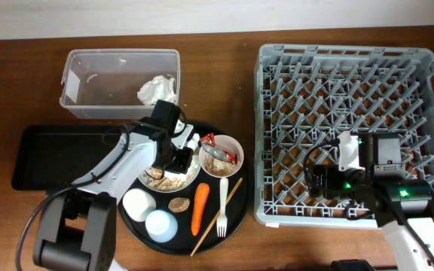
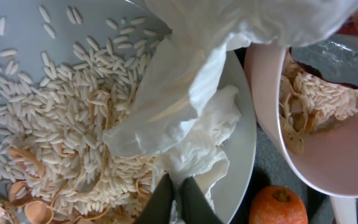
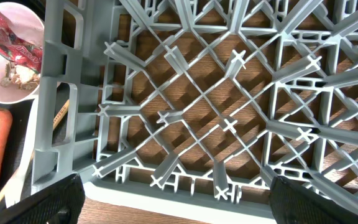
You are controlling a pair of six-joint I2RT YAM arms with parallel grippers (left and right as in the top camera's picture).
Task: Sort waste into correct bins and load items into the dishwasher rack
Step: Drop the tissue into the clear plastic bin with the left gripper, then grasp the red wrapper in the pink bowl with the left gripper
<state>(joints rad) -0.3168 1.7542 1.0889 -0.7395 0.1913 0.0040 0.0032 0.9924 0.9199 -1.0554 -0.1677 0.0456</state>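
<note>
The left gripper [image 2: 177,202] is down over the white round plate [image 2: 246,134], its two dark fingers nearly closed and pinching a fold of the crumpled white tissue [image 2: 185,118]. The tissue billows up and away from the fingertips. Pale rice scraps [image 2: 61,124] lie thick on the plate to one side of them. The small pale bowl [image 2: 328,168] sits on the other side, touching the plate's rim and holding more scraps and the red-and-silver wrapper [image 1: 217,145]. The orange carrot [image 2: 278,206] lies just beside the bowl on the round black tray [image 1: 236,214].

From overhead the surface is a dark brown wooden table [image 1: 217,68], with a strip of pale wall [image 1: 202,19] beyond it. The clear tub [image 1: 89,98] sits just past the left gripper with another white tissue [image 1: 158,90] inside. The shallow black rectangular tray [image 1: 51,158] lies out beside the arm.

The right gripper [image 3: 176,199] hangs over the near edge of the grey dishwasher rack [image 1: 353,98], spread wide and holding nothing, with bare wood showing through the grid below.
</note>
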